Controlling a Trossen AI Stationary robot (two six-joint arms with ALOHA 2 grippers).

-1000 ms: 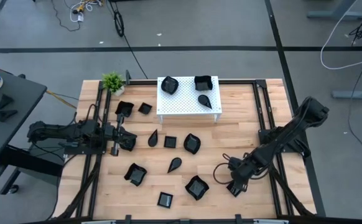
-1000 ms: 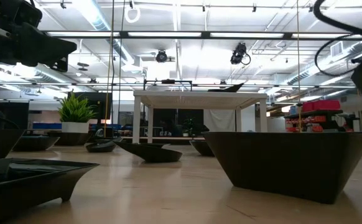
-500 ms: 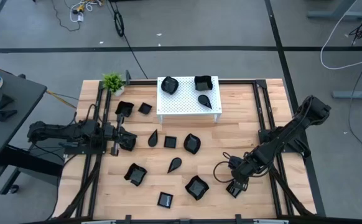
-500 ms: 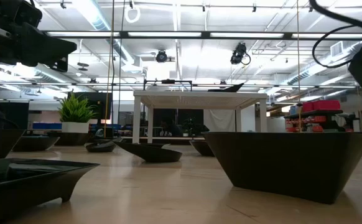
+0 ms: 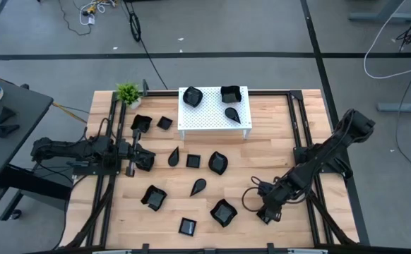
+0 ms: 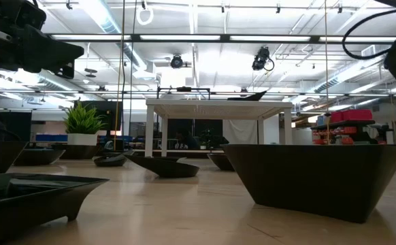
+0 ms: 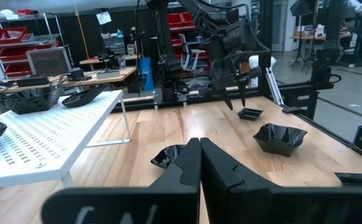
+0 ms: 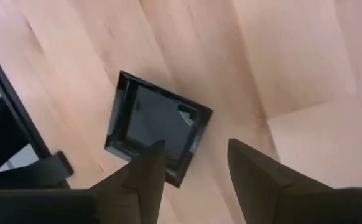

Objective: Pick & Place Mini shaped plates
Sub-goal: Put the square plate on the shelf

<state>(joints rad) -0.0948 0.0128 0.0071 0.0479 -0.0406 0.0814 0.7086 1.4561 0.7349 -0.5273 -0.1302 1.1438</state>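
Several small glossy black plates lie flat on the wooden table, among them a wavy one [image 5: 223,212] and a teardrop one [image 5: 198,186]. Three more rest on the white perforated stand [image 5: 207,121]. My right gripper [image 8: 193,149] hangs open near the table's front right, pointing steeply down over a small square plate [image 8: 156,127] that lies flat on the wood. In the right wrist view its fingers [image 7: 238,99] stand just above that plate [image 7: 250,113], clear of it. My left gripper [image 7: 199,168] waits shut and level at the table's left side [image 5: 145,161].
A small green potted plant [image 5: 128,92] stands at the far left corner. Dark frame rails [image 5: 301,134] run along both sides of the table. In the low view a deep square plate [image 6: 314,177] and a shallow one [image 6: 28,194] sit close to the front edge.
My right arm has risen a little above the small square plate, its fingers staying open. The plate has stayed where it was.
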